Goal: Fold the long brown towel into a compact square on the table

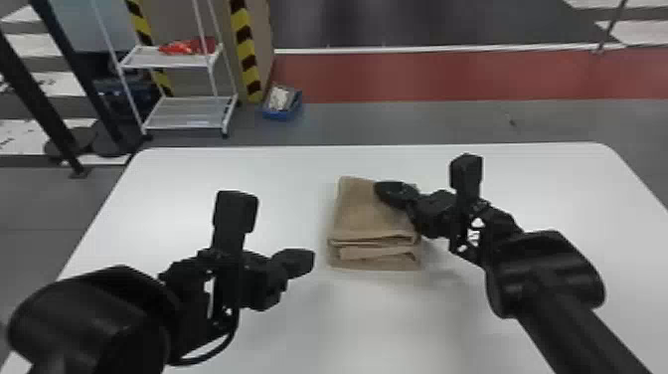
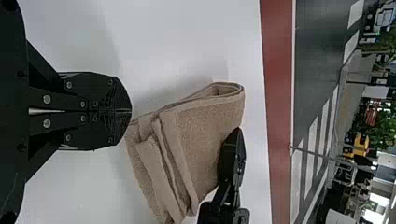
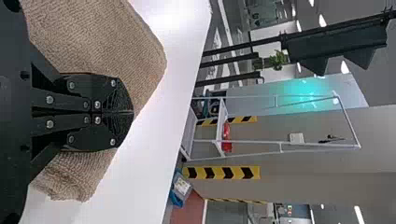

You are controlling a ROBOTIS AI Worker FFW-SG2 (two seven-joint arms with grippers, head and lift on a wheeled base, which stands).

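The brown towel (image 1: 370, 214) lies folded into a thick stack near the table's middle, its layered edges facing the robot. My right gripper (image 1: 385, 191) is over the towel's far right part in the head view; in its own wrist view the right gripper (image 3: 132, 112) is shut, with towel (image 3: 107, 37) on both sides of it. Left of the towel and apart from it is my left gripper (image 1: 312, 261). The left wrist view has the left gripper (image 2: 130, 111) shut, close to a corner of the towel (image 2: 205, 135).
The white table (image 1: 174, 199) extends around the towel on all sides. Beyond its far edge stand a white wire shelf (image 1: 169, 59) with red items and a blue bin (image 1: 282, 103) on the floor.
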